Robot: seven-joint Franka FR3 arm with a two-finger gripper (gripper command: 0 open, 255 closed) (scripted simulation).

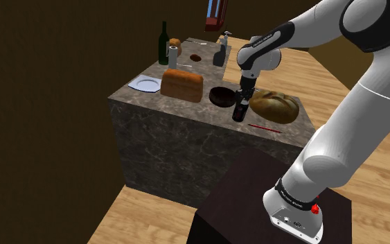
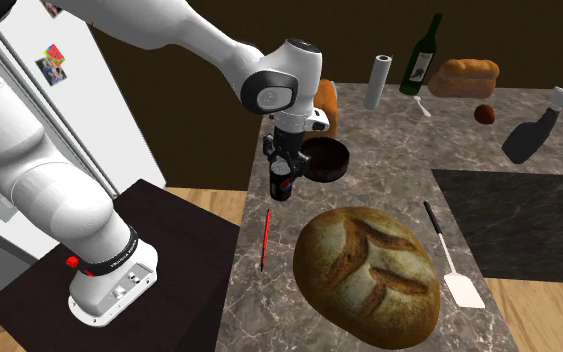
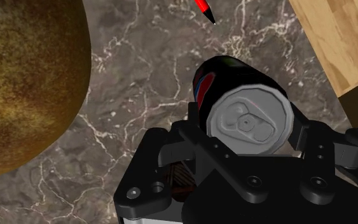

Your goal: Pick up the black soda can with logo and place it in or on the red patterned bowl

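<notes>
Marble counter (image 1: pixel 179 125), edge nearest the stand (image 1: pixel 245 190): upright can (image 2: pixel 282 183) clasped by the gripper (image 2: pixel 285 160), fingers narrow, bowl (image 2: pixel 329 171) just beside, toward the counter's middle.

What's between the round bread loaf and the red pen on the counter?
Nothing: in the second exterior view, bare marble counter runs between the round loaf and the red pen. The black soda can is beyond the pen's end.

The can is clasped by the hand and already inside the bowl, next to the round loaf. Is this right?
Not quite. The can is clasped by the hand and next to the round loaf, but it is not inside the bowl: it is beside the bowl, over the counter. The second exterior view shows this.
</notes>
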